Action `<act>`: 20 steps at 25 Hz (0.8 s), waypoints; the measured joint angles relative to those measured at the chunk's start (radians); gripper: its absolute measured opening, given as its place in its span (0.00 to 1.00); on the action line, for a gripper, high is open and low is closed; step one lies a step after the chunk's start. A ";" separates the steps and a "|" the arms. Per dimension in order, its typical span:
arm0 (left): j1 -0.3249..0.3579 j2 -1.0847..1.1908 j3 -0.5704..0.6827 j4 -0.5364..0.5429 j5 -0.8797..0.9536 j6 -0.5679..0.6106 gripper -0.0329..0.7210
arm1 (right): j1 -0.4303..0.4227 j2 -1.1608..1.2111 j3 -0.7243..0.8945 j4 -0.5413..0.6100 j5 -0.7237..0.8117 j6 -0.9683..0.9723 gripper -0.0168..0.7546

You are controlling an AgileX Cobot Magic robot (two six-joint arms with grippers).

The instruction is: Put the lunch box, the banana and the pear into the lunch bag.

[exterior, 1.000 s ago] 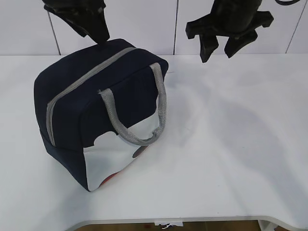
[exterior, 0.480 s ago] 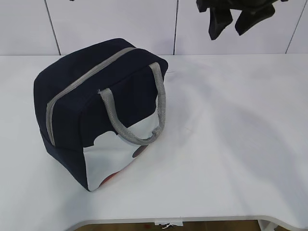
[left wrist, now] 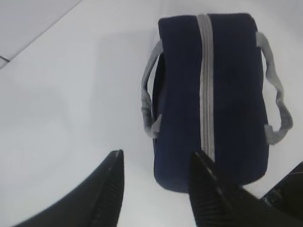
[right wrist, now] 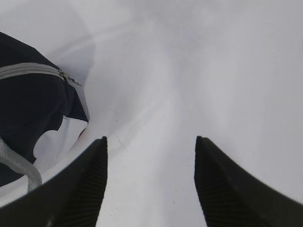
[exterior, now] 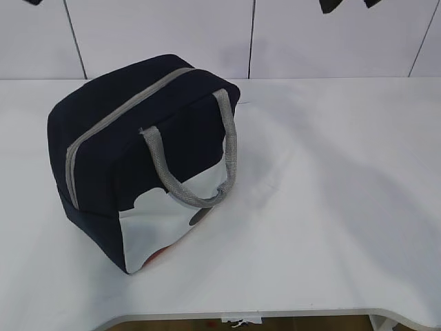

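- the boxy navy-blue fabric lunch bag (exterior: 141, 162) stands zipped at centre left on the white counter (exterior: 331, 207); no lunch box, banana or pear is visible.
- your left hand (left wrist: 156, 184) and right hand (right wrist: 150, 179) hang spread and empty, above the counter.
- judged packed, so lift up and outward, clear of the grey webbing handles (exterior: 200, 172).

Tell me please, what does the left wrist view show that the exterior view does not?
Only the left wrist view: the left gripper with open, empty jaws above the bag, and both grey handles at once. Only the exterior view: the bag's white lower panel. Both show the navy lunch bag zipped shut on the white table.
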 joint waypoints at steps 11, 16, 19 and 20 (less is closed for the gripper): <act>0.000 -0.337 0.290 0.037 0.002 -0.023 0.48 | 0.000 -0.226 0.224 0.035 0.002 -0.003 0.61; 0.000 -0.515 0.417 0.030 0.005 -0.024 0.45 | 0.000 -0.373 0.413 0.035 0.002 -0.005 0.61; 0.000 -0.630 0.495 0.029 0.005 -0.024 0.44 | 0.000 -0.477 0.535 0.035 -0.022 -0.012 0.61; 0.000 -0.662 0.515 0.028 0.007 -0.024 0.44 | 0.000 -0.515 0.576 0.035 -0.032 -0.013 0.61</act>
